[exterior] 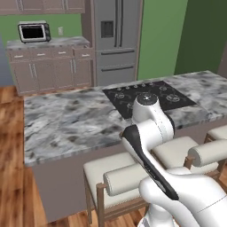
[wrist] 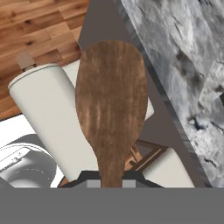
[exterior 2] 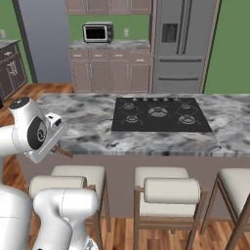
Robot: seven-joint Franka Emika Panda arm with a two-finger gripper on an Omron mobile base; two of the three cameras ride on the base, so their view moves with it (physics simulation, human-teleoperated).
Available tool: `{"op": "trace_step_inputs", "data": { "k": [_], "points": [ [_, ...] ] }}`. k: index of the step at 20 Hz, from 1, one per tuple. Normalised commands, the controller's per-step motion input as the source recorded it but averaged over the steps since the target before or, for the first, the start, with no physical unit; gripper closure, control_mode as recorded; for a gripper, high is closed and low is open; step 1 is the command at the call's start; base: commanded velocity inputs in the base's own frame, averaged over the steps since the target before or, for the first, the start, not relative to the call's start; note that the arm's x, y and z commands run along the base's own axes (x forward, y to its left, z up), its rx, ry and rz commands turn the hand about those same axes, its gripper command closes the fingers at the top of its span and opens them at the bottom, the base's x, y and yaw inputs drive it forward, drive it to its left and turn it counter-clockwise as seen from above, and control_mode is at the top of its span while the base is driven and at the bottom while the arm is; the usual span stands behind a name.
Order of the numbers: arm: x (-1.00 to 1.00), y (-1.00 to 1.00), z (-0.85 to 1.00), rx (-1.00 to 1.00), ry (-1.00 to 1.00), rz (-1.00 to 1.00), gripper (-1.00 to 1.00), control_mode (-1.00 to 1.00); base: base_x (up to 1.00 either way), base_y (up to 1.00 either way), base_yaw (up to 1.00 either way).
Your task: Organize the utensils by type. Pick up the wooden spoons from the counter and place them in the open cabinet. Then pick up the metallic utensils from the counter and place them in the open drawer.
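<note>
A: Low in the hand view, at the bottom centre, what sits in the pincer [wrist: 111,183]?

B: A wooden spoon [wrist: 111,105]. Its handle runs down between the two dark tips, and they are pressed in on it, pinching the handle just below where the bowl widens.

A: Which way does it point?

B: Its long axis runs straight up the frame, away from the pincer, with the broad oval bowl at the top and the flat face turned toward the camera.

A: What lies behind it?

B: A cream stool [wrist: 52,113] with a rolled backrest at left, wood floor [wrist: 39,26] in the upper left, and the marbled island surface [wrist: 192,65] slanting down the right side.

A: And from the right base view?

B: At the left edge, a brown sliver of the spoon pokes out beside the white wrist, just in front of the island's near edge, above a stool seat. The black cooktop [exterior 2: 161,114] is well apart, in the middle of that surface.
</note>
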Motion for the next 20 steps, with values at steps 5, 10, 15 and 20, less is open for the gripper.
{"op": "trace_step_inputs", "data": {
  "k": [5,10,15,20],
  "points": [
    [0.0,0.0,0.0,0.0,0.0,0.0,1.0,1.0,-0.22,0.86,0.25],
    [0.0,0.0,0.0,0.0,0.0,0.0,1.0,1.0,-0.33,0.93,0.07],
    [0.0,0.0,0.0,0.0,0.0,0.0,1.0,1.0,-0.73,0.73,-0.03],
    [0.0,0.0,0.0,0.0,0.0,0.0,1.0,1.0,-0.65,0.69,-0.05]
  ]
}}
